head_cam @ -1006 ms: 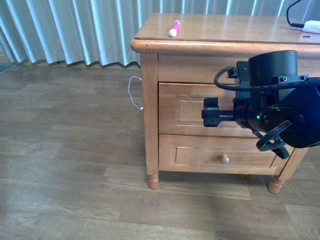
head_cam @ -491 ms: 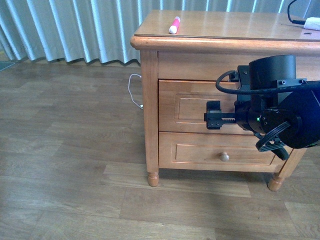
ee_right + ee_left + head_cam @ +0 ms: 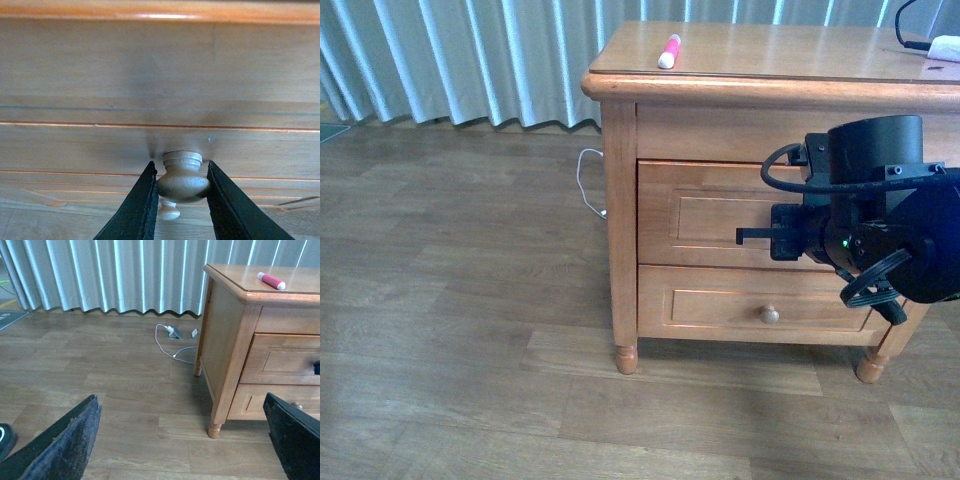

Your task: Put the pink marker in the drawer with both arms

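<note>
The pink marker (image 3: 669,51) lies on the cabinet top near its front left corner; it also shows in the left wrist view (image 3: 270,281). The upper drawer (image 3: 705,217) is closed or nearly so. My right gripper (image 3: 752,236) is at the drawer front, its black arm hiding the knob in the front view. In the right wrist view its two fingers press both sides of the round drawer knob (image 3: 183,179). My left gripper (image 3: 185,440) is open and empty, held up high, back from the cabinet.
The honey-coloured cabinet (image 3: 620,210) stands on a wooden floor before grey curtains. The lower drawer has its own knob (image 3: 769,317). A white cable (image 3: 586,185) lies on the floor by the cabinet's left leg. A white plug block (image 3: 942,46) sits at the top's right edge.
My right gripper has closed its fingers on the upper drawer's knob; its fingers looked spread apart before. The marker and drawer have not visibly moved.
</note>
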You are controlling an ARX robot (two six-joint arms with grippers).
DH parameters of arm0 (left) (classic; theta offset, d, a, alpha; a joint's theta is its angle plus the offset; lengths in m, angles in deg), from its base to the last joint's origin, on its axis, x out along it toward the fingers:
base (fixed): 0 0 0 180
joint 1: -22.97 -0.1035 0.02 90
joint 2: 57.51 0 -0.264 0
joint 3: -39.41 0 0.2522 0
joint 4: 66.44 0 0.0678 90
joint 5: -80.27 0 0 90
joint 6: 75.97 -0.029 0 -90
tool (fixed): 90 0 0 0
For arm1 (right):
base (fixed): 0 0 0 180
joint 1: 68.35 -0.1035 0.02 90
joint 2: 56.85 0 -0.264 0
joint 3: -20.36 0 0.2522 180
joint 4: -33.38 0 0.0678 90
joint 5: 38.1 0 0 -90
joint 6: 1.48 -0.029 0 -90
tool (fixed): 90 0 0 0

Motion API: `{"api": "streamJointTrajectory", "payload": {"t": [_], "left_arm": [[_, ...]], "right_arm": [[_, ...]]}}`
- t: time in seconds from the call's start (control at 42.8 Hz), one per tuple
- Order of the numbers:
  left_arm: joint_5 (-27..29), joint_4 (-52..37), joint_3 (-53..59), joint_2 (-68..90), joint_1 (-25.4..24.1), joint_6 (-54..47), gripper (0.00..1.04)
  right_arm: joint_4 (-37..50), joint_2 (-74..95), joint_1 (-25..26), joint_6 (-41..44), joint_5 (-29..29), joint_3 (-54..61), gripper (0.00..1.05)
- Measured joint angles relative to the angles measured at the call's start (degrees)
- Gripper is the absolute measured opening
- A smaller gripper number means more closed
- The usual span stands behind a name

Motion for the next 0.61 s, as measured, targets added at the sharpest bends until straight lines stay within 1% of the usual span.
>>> {"api": "streamJointTrajectory", "payload": {"t": [0.281,0.468,0.538,0.585,0.608], "left_arm": [[0.0,0.0,0.0,0.0,0.0,0.0,0.99],[-0.02,0.0,0.0,0.0,0.0,0.0,0.99],[0.0,0.0,0.0,0.0,0.0,0.0,0.99],[-0.02,0.0,0.0,0.0,0.0,0.0,0.99],[-0.02,0.0,0.0,0.0,0.0,0.0,0.99]], "right_arm": [[7.98,-7.04,-0.61,-2.67,-1.07,14.99,0.23],[13.66,-15.76,-1.29,-5.03,-3.15,31.12,0.24],[15.54,-18.88,-1.46,-5.84,-3.96,36.09,0.36],[16.66,-22.18,-1.57,-6.45,-3.87,39.56,0.47],[16.92,-23.3,-1.57,-6.45,-3.85,40.54,0.5]]}}
